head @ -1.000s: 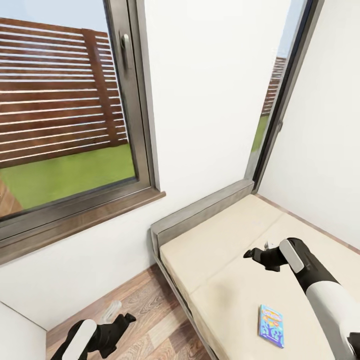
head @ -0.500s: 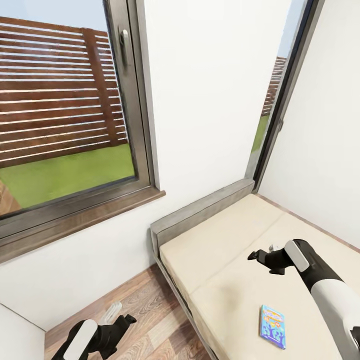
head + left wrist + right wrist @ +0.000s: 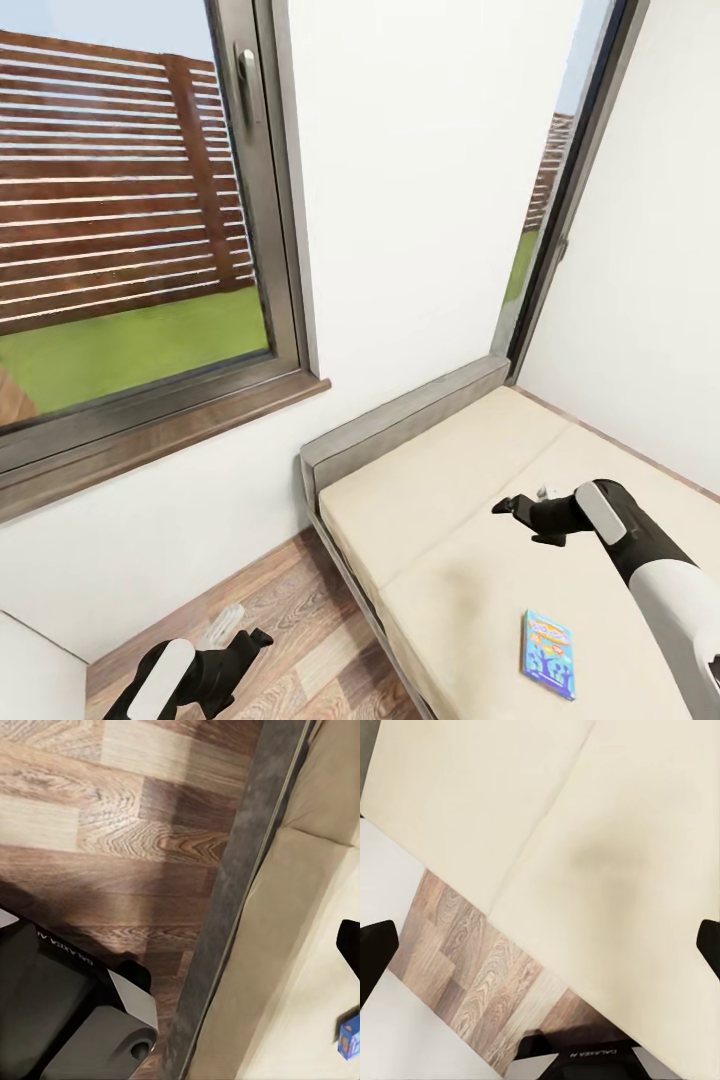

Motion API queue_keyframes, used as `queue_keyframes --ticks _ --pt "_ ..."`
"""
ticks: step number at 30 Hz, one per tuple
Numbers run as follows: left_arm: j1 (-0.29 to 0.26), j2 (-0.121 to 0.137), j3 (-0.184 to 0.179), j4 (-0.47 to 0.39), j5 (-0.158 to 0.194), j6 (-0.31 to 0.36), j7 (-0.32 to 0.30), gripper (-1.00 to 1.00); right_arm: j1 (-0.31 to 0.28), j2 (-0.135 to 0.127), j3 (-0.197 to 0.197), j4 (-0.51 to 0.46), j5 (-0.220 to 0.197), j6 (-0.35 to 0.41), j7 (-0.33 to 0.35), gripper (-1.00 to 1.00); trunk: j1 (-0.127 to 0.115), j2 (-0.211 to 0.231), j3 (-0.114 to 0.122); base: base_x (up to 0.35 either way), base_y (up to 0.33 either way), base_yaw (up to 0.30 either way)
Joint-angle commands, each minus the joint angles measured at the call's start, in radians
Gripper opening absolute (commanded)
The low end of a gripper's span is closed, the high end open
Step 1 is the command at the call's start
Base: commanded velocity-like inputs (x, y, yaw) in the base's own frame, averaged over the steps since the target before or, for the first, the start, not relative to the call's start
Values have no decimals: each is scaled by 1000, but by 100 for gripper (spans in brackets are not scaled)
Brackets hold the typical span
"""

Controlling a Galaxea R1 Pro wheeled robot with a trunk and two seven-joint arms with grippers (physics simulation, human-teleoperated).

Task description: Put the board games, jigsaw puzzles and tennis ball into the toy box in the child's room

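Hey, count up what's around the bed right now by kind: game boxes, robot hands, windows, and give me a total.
Flat blue board game box with a yellow title, lying on the cream mattress: 1
Black robot hands, left hand over the wood plank floor, right hand above the mattress: 2
Grey-framed windows, wide and narrow: 2
Total: 5

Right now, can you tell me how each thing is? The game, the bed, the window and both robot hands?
blue board game: lying flat on the bed, untouched.
bed: bare cream mattress holding just that game.
window: shut, handle upright.
right hand: open, empty, hovering over the bed beyond the game.
left hand: low over the wood floor, empty; can't tell if open.
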Motion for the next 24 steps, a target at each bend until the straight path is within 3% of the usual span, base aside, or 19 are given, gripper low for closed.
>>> queue_keyframes --ticks 1,13,17,24 --pt "0 0 1 -2 11 3 9 100 0 -2 -1 -1 0 4 3 100 4 -8 -5 0 0 -2" --pt "0 0 1 -2 11 3 7 100 0 -10 -1 -2 0 4 11 100 50 -92 -42 0 0 -8" --pt "0 0 1 -2 12 3 7 100 0 -14 -1 -2 0 4 12 100 65 -120 -55 0 0 -185" --pt "0 0 0 -2 12 3 7 100 2 -46 -3 -1 -2 6 14 100 92 -169 -77 0 0 -202"
